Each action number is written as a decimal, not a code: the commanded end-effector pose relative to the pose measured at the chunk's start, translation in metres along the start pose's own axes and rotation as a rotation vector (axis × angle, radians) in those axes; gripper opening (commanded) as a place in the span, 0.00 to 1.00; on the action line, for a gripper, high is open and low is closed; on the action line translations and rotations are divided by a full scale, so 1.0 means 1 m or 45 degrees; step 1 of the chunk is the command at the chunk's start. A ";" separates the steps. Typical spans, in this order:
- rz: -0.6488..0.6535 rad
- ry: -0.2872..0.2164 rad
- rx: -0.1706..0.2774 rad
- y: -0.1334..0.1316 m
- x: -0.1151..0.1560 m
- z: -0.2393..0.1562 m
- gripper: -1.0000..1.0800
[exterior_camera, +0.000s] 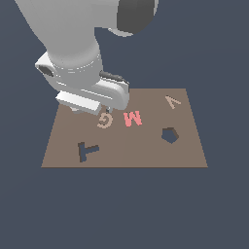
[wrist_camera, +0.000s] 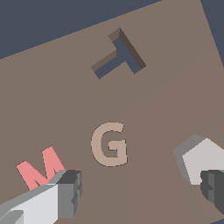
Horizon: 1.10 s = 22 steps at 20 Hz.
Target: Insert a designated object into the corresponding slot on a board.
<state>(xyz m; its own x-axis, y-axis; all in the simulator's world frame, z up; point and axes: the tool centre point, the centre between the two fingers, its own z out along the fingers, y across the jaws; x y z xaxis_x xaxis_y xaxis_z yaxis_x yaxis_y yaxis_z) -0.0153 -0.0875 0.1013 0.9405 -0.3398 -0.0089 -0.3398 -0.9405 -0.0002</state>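
The light-grey polygonal block (wrist_camera: 197,155) lies flat on the brown board (wrist_camera: 65,96), right beside one fingertip (wrist_camera: 214,190), which covers its near edge. My gripper (wrist_camera: 140,192) is open and empty, with its jaws spread wide; the other fingertip (wrist_camera: 68,192) is next to the pink M (wrist_camera: 41,168). The tan G (wrist_camera: 108,144) lies between and just ahead of the fingers. In the exterior view the gripper (exterior_camera: 92,109) hangs low over the board's (exterior_camera: 146,155) far left part, and the arm hides most of the block. The dark pentagon slot (exterior_camera: 168,135) sits toward the exterior view's right.
A dark T-shaped cutout (exterior_camera: 87,151) (wrist_camera: 118,54) is in the board's near left corner. The tan G (exterior_camera: 104,119), pink M (exterior_camera: 133,118) and tan V (exterior_camera: 172,102) lie flat on the board. Dark blue floor surrounds the board.
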 end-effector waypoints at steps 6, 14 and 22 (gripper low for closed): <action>0.306 0.010 -0.001 0.069 -0.007 0.040 0.96; 0.407 0.012 0.000 0.090 -0.013 0.053 0.96; 0.395 0.011 0.001 0.088 -0.013 0.055 0.96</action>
<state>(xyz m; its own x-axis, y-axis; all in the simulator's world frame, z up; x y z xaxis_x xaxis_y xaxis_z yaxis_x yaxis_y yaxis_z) -0.0571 -0.1656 0.0483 0.7915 -0.6112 0.0005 -0.6112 -0.7915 0.0002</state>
